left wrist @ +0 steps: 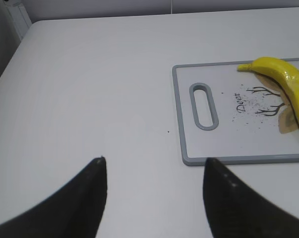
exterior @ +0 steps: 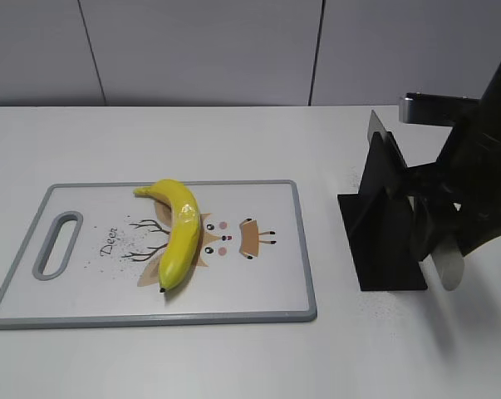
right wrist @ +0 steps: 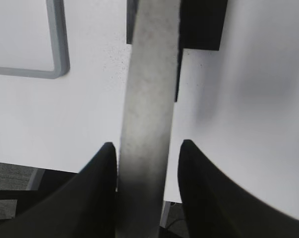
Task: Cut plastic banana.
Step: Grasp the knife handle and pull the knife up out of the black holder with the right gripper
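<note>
A white table (exterior: 233, 357) carries a grey-rimmed cutting board (exterior: 92, 317) printed with a deer. The plastic banana (exterior: 177, 231), glossy yellow, curved and black-tipped, lies across the print. The left gripper (left wrist: 151, 168) hovers spread, empty. The right gripper (right wrist: 148, 148) straddles a knife handle (right wrist: 147, 119) by the black stand (exterior: 383, 224); contact unclear.

R claw (right wrist: 148, 153) astride knife handle (right wrist: 148, 99), black stand (right wrist: 201, 25), board corner (right wrist: 55, 54)

whole yellow plastic banana (exterior: 178, 231) on cutting board (exterior: 275, 299)
</note>
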Tool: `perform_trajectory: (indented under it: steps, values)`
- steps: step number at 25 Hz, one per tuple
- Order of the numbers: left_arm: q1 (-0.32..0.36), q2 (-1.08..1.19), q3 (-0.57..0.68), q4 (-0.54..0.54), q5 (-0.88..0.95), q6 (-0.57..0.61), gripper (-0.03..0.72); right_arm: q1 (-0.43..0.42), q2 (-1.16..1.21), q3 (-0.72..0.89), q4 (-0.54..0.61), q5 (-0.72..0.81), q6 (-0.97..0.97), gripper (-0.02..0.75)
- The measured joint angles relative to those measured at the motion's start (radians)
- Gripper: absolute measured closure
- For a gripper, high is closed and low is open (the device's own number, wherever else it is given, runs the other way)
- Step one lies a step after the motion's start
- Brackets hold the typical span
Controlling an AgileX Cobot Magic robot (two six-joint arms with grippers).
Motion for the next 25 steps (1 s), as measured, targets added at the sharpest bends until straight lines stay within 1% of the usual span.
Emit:
perform_trajectory:
  steps: [8,16,18,20,21,25]
  values:
    - [0.000,0.000,0.000,0.000,0.000,0.000,0.099,0.000,0.011,0.000,-0.006,-0.011,0.015,0.428]
    - [0.000,0.000,0.000,0.000,0.000,0.000,0.099,0.000,0.011,0.000,0.001,-0.059,0.019,0.433]
    - [0.000,0.000,0.000,0.000,0.000,0.000,0.099,0.000,0.013,0.000,0.002,-0.059,0.019,0.468]
    - [0.000,0.000,0.000,0.000,0.000,0.000,0.099,0.000,0.019,0.000,0.002,-0.060,0.019,0.553]
    - [0.000,0.000,0.000,0.000,0.000,0.000,0.099,0.000,0.021,0.000,0.002,-0.060,0.021,0.575]
    - [0.000,0.000,0.000,0.000,0.000,0.000,0.099,0.000,0.021,0.000,0.001,-0.060,0.022,0.573]
